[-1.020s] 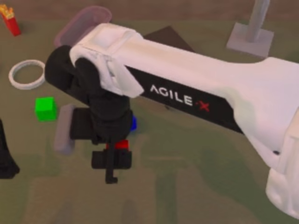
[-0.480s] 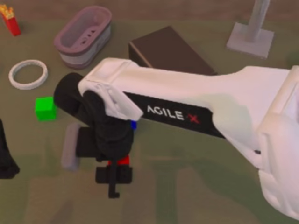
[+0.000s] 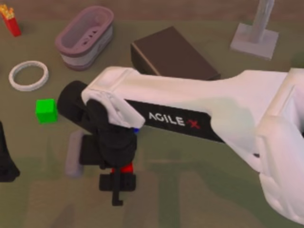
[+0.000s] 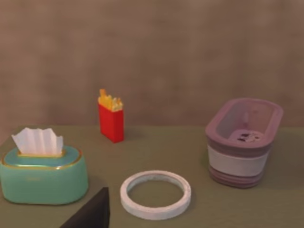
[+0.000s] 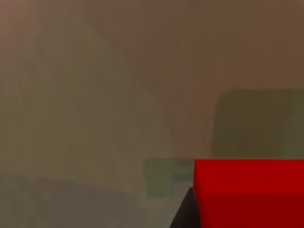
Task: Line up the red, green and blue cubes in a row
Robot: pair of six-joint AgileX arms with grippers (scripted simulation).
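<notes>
1. Fries carton (image 3: 10, 20) stands at the far left corner of the desk (image 3: 199, 190); there is one, and it is no part of the job. The left wrist view also shows one tissue box (image 4: 42, 171).
2. Left arm (image 3: 5, 159) is parked at the left edge, only a dark sliver in the top view. I cannot tell whether its hand is clenched or released.
3. White ring (image 3: 28, 75), one, lies flat on the left, with the green cube (image 3: 46, 110) just in front of it, sitting free on the desk, nothing touching it.
4. Lilac tub (image 3: 85, 35), one, stands at the back, well apart from the cubes.
5. Right hand (image 3: 116, 183) reaches in from the right and hangs over the desk left of centre. The red cube (image 3: 124, 167) shows as a sliver under the wrist, and fills a corner of the right wrist view close against a dark finger. I judge the hand to be clenched on it, though the fingers themselves are mostly hidden.
6. Blue cube (image 3: 136, 128) peeks out just behind the wrist, mostly covered by the arm.
7. Cubes count three, one of each colour. The key relation: green lies to the left of the right hand and blue just behind it, so the row is not yet formed.
8. Brown box (image 3: 173, 52) and grey stand (image 3: 256, 33), one each, sit at the back right.
</notes>
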